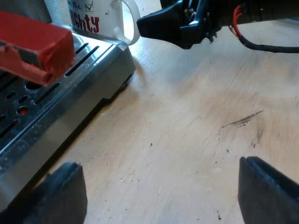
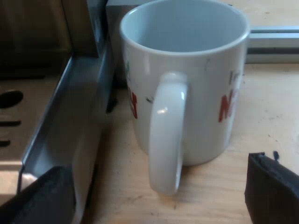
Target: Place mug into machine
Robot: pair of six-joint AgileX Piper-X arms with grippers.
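A white mug (image 2: 187,84) stands upright on the wooden tabletop (image 1: 187,140), just beside the drip tray (image 2: 60,121). The right tool (image 2: 159,186), spread wide, faces its handle. The left tool (image 1: 166,186), spread and empty, hovers beside the tray near the red handle end (image 1: 37,46).

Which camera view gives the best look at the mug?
Right wrist view: the mug is close, rim, empty inside and handle all plain. Left wrist view catches just part of its lettered side and handle, beyond the machine.
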